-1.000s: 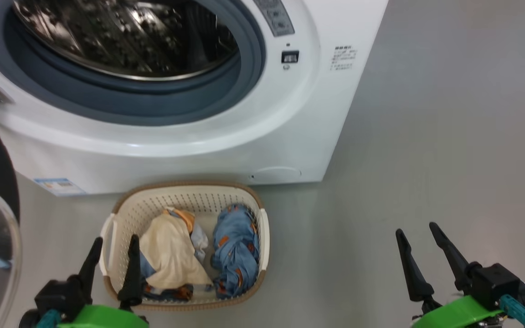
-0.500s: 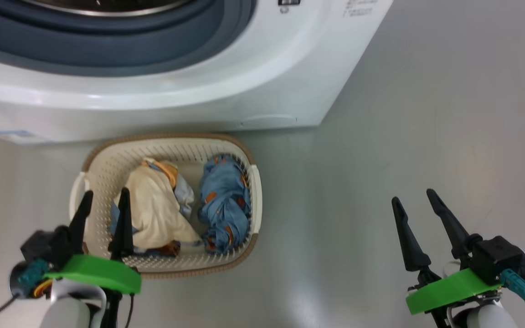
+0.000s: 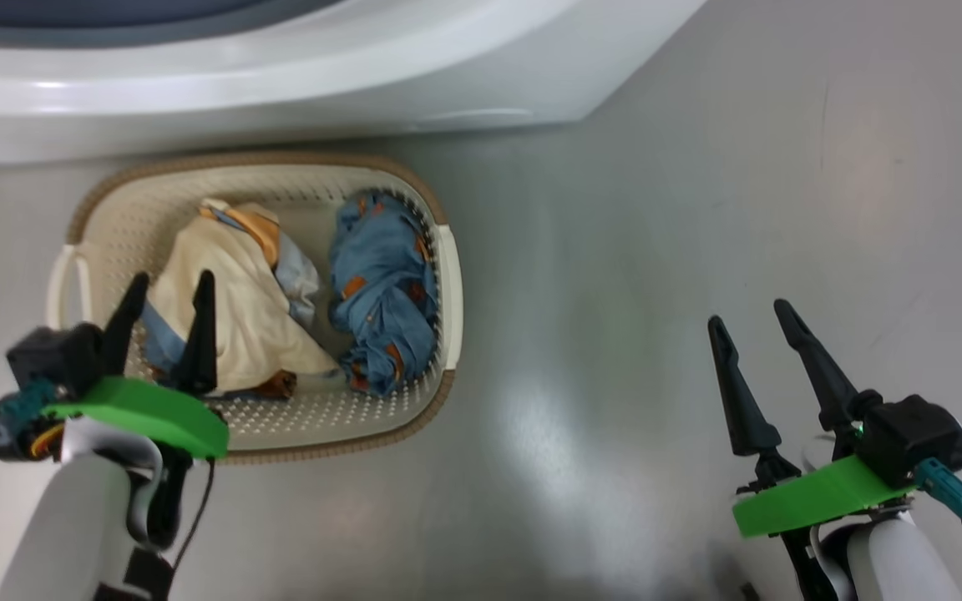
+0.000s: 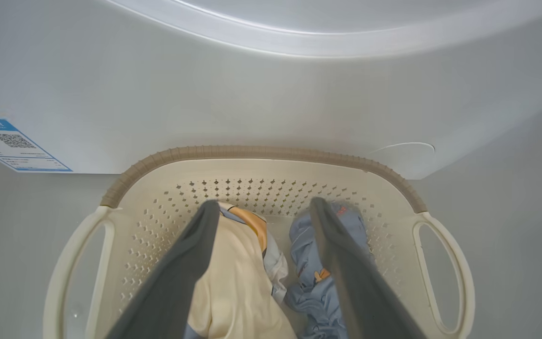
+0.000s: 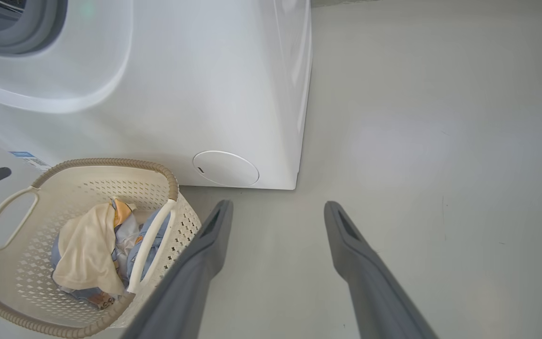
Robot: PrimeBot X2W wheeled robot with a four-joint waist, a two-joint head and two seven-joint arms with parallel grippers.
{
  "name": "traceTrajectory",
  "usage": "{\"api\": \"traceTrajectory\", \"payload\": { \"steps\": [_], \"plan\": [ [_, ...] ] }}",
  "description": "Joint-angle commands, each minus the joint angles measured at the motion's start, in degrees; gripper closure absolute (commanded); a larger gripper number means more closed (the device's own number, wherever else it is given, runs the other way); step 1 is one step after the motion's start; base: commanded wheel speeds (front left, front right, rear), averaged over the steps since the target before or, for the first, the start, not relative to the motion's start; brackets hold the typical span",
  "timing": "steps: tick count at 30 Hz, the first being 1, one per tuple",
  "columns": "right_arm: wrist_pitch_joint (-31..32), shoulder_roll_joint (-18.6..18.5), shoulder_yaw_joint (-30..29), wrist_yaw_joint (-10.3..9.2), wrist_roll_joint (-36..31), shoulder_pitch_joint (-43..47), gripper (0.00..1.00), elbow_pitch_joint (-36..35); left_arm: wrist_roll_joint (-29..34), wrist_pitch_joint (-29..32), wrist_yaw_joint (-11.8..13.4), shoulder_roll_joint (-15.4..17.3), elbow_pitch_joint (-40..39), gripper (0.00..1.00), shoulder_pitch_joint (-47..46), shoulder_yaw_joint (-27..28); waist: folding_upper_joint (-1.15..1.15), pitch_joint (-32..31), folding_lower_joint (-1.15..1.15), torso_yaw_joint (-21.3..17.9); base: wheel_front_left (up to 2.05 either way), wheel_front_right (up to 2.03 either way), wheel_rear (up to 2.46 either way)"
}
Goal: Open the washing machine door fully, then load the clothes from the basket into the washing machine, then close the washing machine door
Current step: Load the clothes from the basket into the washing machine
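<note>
Head view: the left tool (image 3: 174,280), fingers wide, hangs over the clothes (image 3: 230,309) in the basket (image 3: 255,159), just near of the washing machine (image 3: 281,92); the right tool (image 3: 748,313), equally wide, is over floor (image 3: 615,250) well right. Left wrist view: both garments lie in the basket. Right wrist view: basket at left.

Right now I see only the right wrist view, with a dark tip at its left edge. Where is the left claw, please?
Observer: The left claw is open, above the near left part of the basket.
Operator: What is under it?
Observer: The cream garment. In the left wrist view it lies between the two fingers. Whether they touch, I cannot tell.
Operator: And the second garment? The handle hides most of it from me.
Observer: The light blue garment lies beside the cream one, on the basket's right side.
</note>
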Motion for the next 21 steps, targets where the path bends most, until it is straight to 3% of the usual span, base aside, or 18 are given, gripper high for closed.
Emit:
{"api": "traceTrajectory", "payload": {
  "steps": [1, 21],
  "plan": [
    [-0.69, 0.38, 1.56, 0.09, -0.63, 0.28, 0.0, -1.41, -0.73, -0.36, -0.14, 2.14, -0.12, 0.0, -0.47, 1.41, 0.0, 3.21, 0.0, -1.1, 0.0, 0.0, 0.0],
    [-0.69, 0.69, 3.49, 0.09, 0.89, -0.29, 0.0, -2.86, -7.01, 0.97, -0.14, 7.18, 26.87, 0.0, -16.44, -6.03, 0.0, 10.52, 0.0, -4.35, 0.0, 0.0, 0.0]
  ]
}}
